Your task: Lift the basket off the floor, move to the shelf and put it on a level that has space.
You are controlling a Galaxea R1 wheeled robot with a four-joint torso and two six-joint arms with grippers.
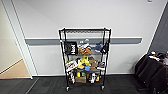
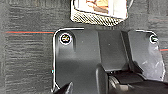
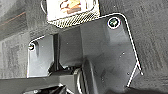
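Observation:
The basket [image 2: 97, 18] stands on the floor [image 2: 25, 55] in the left wrist view, just beyond my arm's dark plate. Its cream woven wall and pale lining show, with something brown and orange inside. In the right wrist view the same basket [image 3: 72, 20] sits on the carpet [image 3: 150, 37] past that arm's plate. Whether either gripper touches it I cannot tell. In the head view the shelf [image 1: 85, 57], a tall black wire rack on wheels, stands ahead against the white wall. Its top level [image 1: 85, 30] looks bare, while the lower tiers are crowded with mixed items.
An open doorway with tan flooring [image 1: 12, 71] lies at the left. A dark bulky heap [image 1: 152, 71] sits at the right by the wall. A grey rail [image 1: 125, 40] runs along the wall behind the rack. A red line [image 2: 30, 32] crosses the carpet.

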